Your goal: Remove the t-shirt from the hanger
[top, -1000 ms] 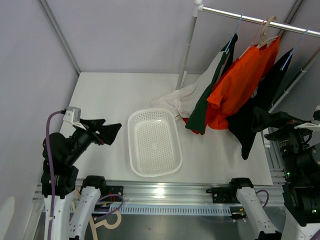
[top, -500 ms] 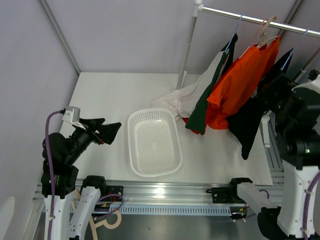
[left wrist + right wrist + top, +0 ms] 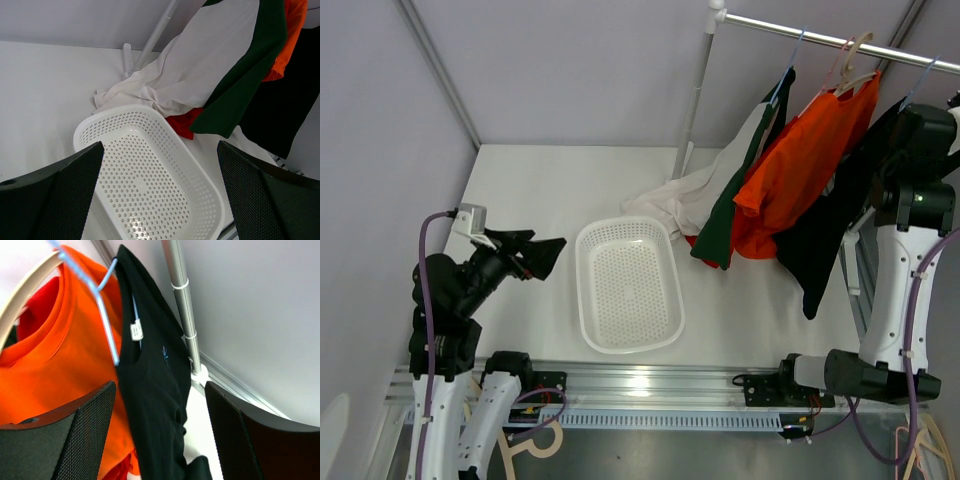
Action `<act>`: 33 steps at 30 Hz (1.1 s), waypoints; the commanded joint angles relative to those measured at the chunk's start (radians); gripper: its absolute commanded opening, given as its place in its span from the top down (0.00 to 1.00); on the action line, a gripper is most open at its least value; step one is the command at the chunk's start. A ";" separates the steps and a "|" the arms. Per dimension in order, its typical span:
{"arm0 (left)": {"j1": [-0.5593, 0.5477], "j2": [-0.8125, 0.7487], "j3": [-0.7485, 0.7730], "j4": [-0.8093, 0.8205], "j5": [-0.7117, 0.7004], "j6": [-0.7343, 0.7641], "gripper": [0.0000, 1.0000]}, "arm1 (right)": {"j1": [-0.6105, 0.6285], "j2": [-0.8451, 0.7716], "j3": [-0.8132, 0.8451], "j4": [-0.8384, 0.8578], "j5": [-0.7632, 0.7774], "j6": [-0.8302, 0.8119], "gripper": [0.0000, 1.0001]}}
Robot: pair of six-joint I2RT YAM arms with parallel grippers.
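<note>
Count: one rail and four garments hanging on it, which are a white-and-green shirt, a red shirt, an orange t-shirt and a black t-shirt. There are four hangers on the rail, two of blue wire, one pink-red and one of pale wood. The wooden one carries the orange t-shirt. One white basket sits on the table, and the red shirt's hem shows just beside the basket's far corner, under the white-and-green shirt's hem. That shirt's white part trails down onto the table behind the basket. The black t-shirt is rightmost on the rail, on its blue hanger, with the neck label showing. The right gripper is raised to rail height right at that shirt. Its jaws are spread wide and hold nothing. In the wrist view the shirt's shoulder and body fill the gap ahead of the fingers, with the hanger wire just left of centre. I can't tell whether any finger touches the cloth. The left gripper is on the left, well apart from all the garments. It is also wide open and empty, and it points toward the basket.
</note>
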 commanded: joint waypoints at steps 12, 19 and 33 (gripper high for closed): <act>-0.004 0.093 0.036 0.015 -0.019 0.020 0.01 | -0.088 0.165 0.188 0.112 -0.165 -0.002 0.21; -0.004 0.101 0.037 0.017 -0.028 0.028 0.01 | -0.057 0.156 0.197 0.114 -0.156 -0.034 0.18; -0.004 0.156 0.096 -0.005 -0.046 0.040 0.01 | -0.098 0.365 0.404 0.046 -0.187 -0.043 0.25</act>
